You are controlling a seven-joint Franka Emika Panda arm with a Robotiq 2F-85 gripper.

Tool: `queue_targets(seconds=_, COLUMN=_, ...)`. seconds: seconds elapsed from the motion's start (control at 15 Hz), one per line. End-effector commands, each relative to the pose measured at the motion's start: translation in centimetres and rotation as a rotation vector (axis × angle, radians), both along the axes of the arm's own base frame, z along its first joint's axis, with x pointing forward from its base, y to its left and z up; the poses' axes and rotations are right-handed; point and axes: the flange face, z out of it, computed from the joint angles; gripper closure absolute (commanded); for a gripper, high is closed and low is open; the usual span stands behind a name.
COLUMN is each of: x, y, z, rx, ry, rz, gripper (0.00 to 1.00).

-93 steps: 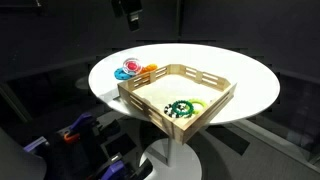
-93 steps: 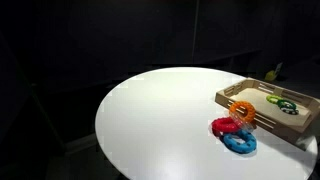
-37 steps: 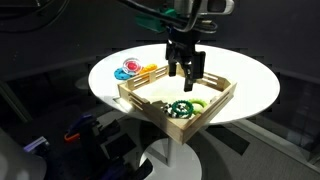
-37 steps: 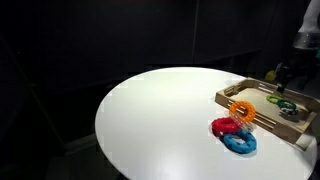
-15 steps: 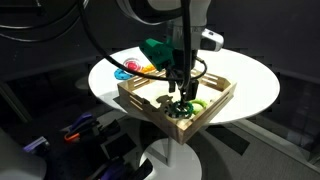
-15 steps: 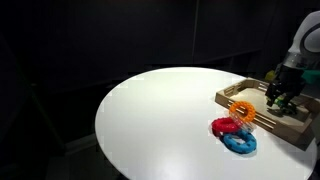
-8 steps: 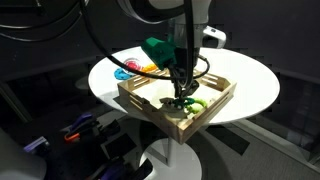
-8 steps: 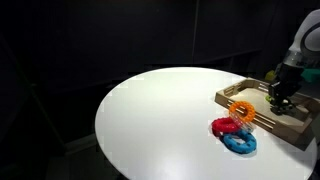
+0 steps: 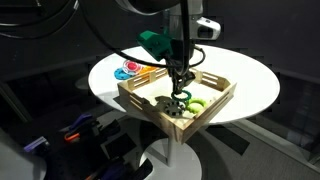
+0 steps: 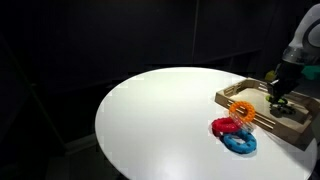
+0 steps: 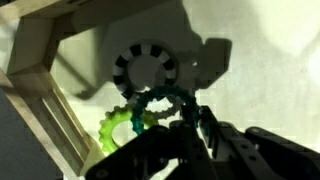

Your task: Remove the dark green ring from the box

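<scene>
The dark green ring (image 9: 179,101) hangs from my gripper (image 9: 180,92), which is shut on its rim just above the floor of the box (image 9: 150,108). In the wrist view the ring (image 11: 150,97) shows as a toothed teal-green band pinched at its right side by the gripper (image 11: 190,115). The gripper and ring are still inside the wooden walls (image 11: 45,90). From the side, the gripper (image 10: 277,98) points straight down into the box (image 10: 262,117); the ring itself is too small to make out there.
A light green ring (image 9: 197,104) (image 11: 115,130) lies on the box floor beside the held ring. A dark ring-shaped patch with pale dots (image 11: 146,68) sits on the floor nearby. Orange (image 10: 240,110), red (image 10: 225,126) and blue (image 10: 240,142) rings lie on the round white table (image 10: 160,120) outside the box.
The jaws went from open around the dark green ring to shut on it. The gripper has since risen slightly, taking the ring off the box floor.
</scene>
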Motion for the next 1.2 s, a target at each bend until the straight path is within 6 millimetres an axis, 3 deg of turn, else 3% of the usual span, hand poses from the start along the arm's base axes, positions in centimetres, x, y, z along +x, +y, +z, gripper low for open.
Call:
queue_targets(seconds=0.0, x=-1.1, y=1.8, z=2.0, rx=0.013, ry=-0.018, rz=0.039, gripper=0.94)
queue_targets(seconds=0.67, x=-1.8, y=8.4, z=7.8, rx=0.018, ry=-0.027, rz=0.168, gripper=0.94)
queue_targets(seconds=1.13, x=-2.4, y=14.5, z=9.3, rx=0.018, ry=-0.014, rz=0.295, gripper=0.94)
